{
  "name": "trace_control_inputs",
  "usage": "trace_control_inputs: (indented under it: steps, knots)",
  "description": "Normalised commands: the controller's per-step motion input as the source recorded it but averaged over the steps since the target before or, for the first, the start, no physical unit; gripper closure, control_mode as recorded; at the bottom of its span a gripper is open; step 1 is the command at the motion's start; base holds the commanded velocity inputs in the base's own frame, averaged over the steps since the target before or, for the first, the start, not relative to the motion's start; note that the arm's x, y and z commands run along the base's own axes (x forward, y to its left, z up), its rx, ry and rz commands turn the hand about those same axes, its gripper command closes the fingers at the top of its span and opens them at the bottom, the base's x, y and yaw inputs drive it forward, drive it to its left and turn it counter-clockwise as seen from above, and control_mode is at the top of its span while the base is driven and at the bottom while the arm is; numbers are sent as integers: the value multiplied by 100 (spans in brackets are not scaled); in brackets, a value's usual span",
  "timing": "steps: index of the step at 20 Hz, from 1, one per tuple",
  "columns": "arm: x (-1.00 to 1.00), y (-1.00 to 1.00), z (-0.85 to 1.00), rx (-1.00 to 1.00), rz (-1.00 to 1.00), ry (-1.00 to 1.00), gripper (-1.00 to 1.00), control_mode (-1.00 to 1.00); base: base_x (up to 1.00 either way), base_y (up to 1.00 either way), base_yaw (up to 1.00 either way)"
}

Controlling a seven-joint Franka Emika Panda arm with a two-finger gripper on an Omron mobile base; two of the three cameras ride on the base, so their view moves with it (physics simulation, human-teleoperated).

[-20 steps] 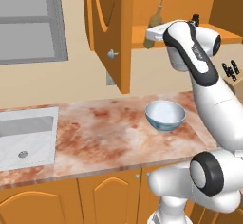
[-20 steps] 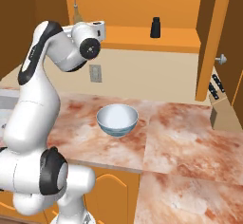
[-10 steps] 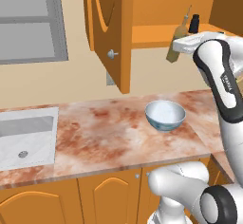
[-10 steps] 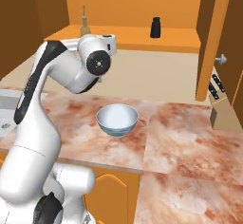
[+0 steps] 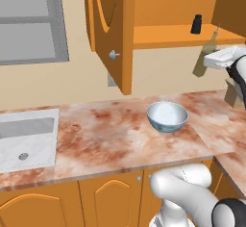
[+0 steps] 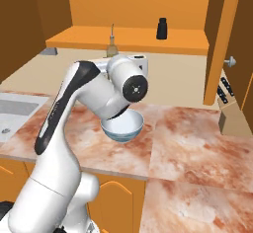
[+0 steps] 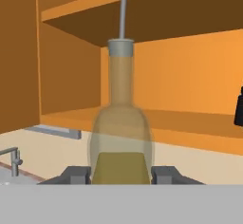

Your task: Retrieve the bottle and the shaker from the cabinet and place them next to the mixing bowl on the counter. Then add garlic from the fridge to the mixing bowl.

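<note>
The bottle (image 7: 121,133) sits upright between the two dark fingertips, so the gripper (image 7: 121,174) is clamped on its lower body and carries it in the air just outside the open cabinet (image 6: 133,39), in front of the shelf edge. The shaker (image 6: 161,28) stands on that shelf, up and off to one side of the gripper. The mixing bowl (image 5: 166,117) rests on the counter (image 5: 110,134) well below the gripper. The step in hand looks like the bottle's transfer; next it needs lowering, kept vertical, onto bare counter beside the bowl, then release.
</note>
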Motion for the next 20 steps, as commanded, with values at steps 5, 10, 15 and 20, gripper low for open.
trace_control_inputs:
  steps: [5,10,15,20]
  knots:
    - [-4,-37,-67,-3,0,0,100,-100,0,0,0]
    - [-10,1,-45,-2,0,9,100,-100,0,0,0]
    - [-1,-15,-83,0,0,1,100,-100,0,0,0]
    - [0,-52,-63,0,1,-3,100,-100,0,0,0]
